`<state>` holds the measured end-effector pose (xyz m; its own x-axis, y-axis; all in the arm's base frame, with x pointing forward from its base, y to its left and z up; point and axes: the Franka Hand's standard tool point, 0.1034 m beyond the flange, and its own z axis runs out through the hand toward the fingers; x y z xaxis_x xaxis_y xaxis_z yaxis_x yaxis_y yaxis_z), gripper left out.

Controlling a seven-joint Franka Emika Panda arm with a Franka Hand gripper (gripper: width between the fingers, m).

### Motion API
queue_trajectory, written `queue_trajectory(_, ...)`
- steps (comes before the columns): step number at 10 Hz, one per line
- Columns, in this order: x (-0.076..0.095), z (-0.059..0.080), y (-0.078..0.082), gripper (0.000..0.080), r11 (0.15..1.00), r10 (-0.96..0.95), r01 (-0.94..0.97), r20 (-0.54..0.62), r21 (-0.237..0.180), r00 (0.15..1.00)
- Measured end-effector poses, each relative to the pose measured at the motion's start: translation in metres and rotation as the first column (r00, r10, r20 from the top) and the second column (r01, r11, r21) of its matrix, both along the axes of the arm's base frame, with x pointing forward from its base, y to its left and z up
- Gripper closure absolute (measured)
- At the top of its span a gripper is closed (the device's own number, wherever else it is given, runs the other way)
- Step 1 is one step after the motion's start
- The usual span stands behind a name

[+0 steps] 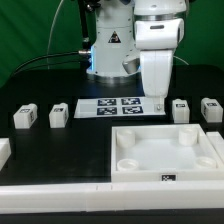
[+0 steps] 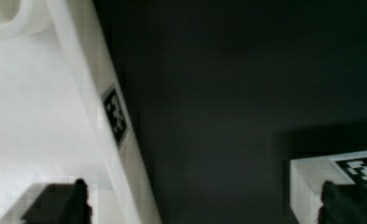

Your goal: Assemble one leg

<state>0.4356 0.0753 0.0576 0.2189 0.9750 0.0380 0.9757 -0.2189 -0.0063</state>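
Note:
Four small white tagged legs stand on the black table in the exterior view: two at the left [image 1: 25,116] [image 1: 58,115] and two at the right [image 1: 180,110] [image 1: 211,109]. The large white panel [image 1: 160,137] with round corner sockets lies in front. My gripper [image 1: 157,102] hangs above the table just behind the panel's far edge, beside the nearer right leg. In the wrist view the gripper [image 2: 206,206] is open and empty, with the panel's tagged edge [image 2: 112,115] near one finger [image 2: 55,205] and a leg [image 2: 345,165] by the other.
The marker board [image 1: 108,107] lies flat behind the panel, at the exterior view's left of my gripper. A white rail [image 1: 60,190] runs along the table's front, with a white block [image 1: 3,152] at the far left. The robot base [image 1: 112,50] stands at the back.

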Motion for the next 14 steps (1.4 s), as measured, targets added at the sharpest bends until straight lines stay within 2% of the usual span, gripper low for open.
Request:
queue_trajectory(3,-0.001,-0.002,-0.003,0.0150,0.955,-0.296,0.296,-0.009,0.007,0.955)
queue_trajectory(4,-0.006,-0.005,-0.010,0.0150,0.898,-0.441,0.441,-0.014,0.015,0.898)
queue_trajectory(5,-0.014,-0.006,-0.007,0.0150,0.793,-0.608,0.609,-0.029,0.015,0.793)
queue_trajectory(7,-0.027,-0.009,0.011,0.0150,0.568,-0.822,0.823,-0.058,0.008,0.567)
queue_trajectory(9,-0.033,-0.009,0.035,0.0150,0.337,-0.939,0.941,-0.081,-0.010,0.335)
queue_trajectory(10,-0.033,-0.008,0.047,0.0150,0.288,-0.954,0.957,-0.085,-0.012,0.286)
queue_trajectory(13,-0.035,-0.009,0.088,0.0150,0.252,-0.963,0.968,-0.099,-0.014,0.250)
queue_trajectory(14,-0.031,-0.008,0.107,0.0150,0.243,-0.965,0.970,-0.105,-0.008,0.240)
